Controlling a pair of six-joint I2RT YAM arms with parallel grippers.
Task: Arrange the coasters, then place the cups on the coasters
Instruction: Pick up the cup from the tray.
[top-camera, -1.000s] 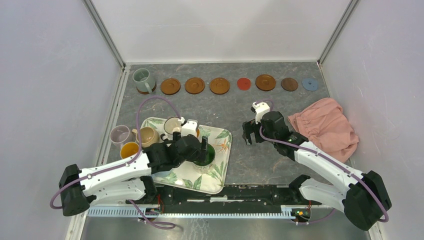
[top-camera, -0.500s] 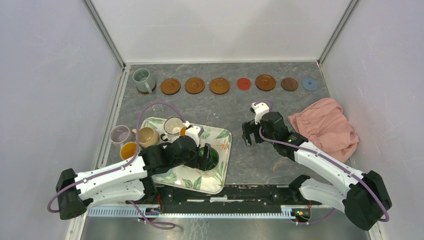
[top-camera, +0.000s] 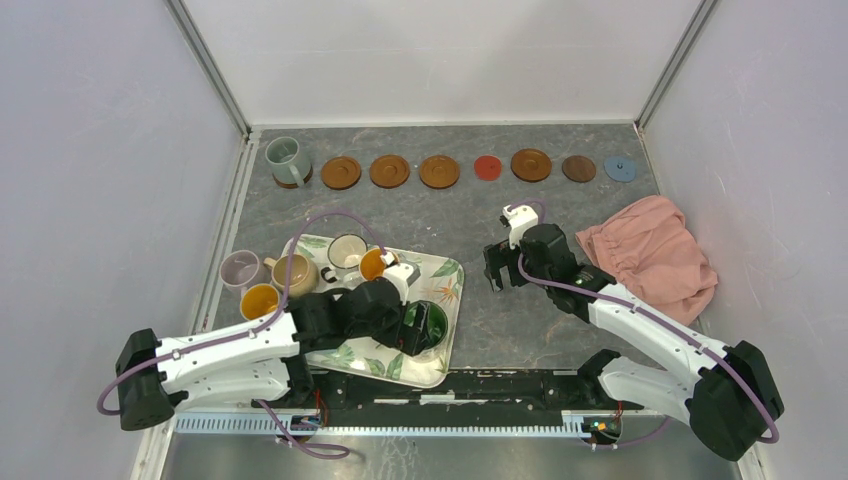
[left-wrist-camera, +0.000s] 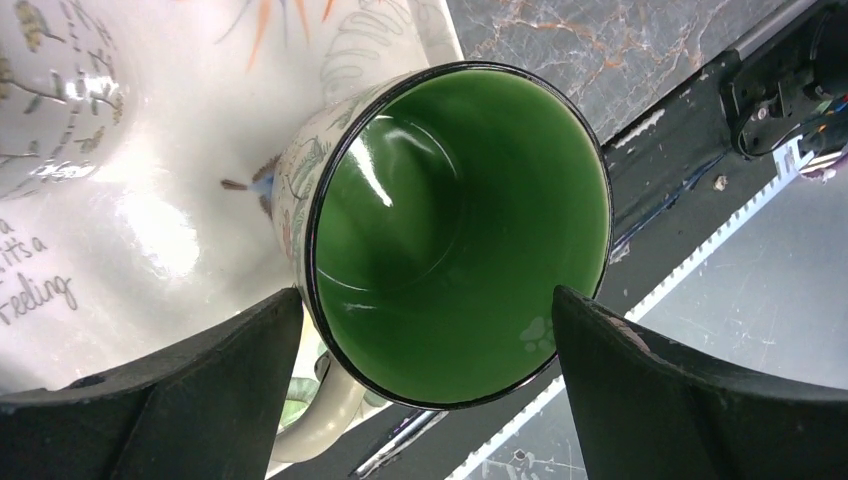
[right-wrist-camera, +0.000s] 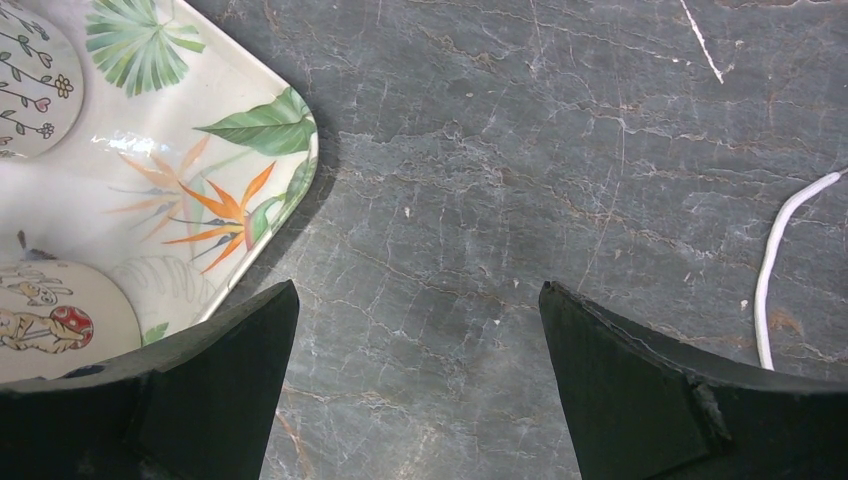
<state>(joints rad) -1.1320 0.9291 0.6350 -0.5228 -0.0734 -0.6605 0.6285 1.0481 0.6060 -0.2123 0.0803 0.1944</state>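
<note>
Left gripper (top-camera: 415, 325) is down over the near right part of the leaf-print tray (top-camera: 447, 290). Its jaws are spread wide with the green-inside floral mug (left-wrist-camera: 460, 230) sitting between them. In the wrist view the fingers (left-wrist-camera: 200, 390) flank the rim on both sides, close but not clamped on it. A bit further back on the tray are the orange-inside mug (top-camera: 373, 264) and the cream mug (top-camera: 347, 250), with the tan mug (top-camera: 295, 272) at the tray's left edge. Off the tray to the left are a yellow-inside mug (top-camera: 258, 300) and the pale pink mug (top-camera: 240, 268). Right gripper (top-camera: 497, 275) hangs over bare tabletop just right of the tray, jaws wide apart, nothing in them. Pink cloth (top-camera: 650, 255) is bunched up on the right. Along the far edge the coasters (top-camera: 439, 171) sit in a row. The grey-green mug (top-camera: 285, 158) is parked on the leftmost one, and the red coaster (top-camera: 487, 167), dark brown coaster (top-camera: 578, 168) and grey-blue coaster (top-camera: 620, 167) lie bare toward the right.
</note>
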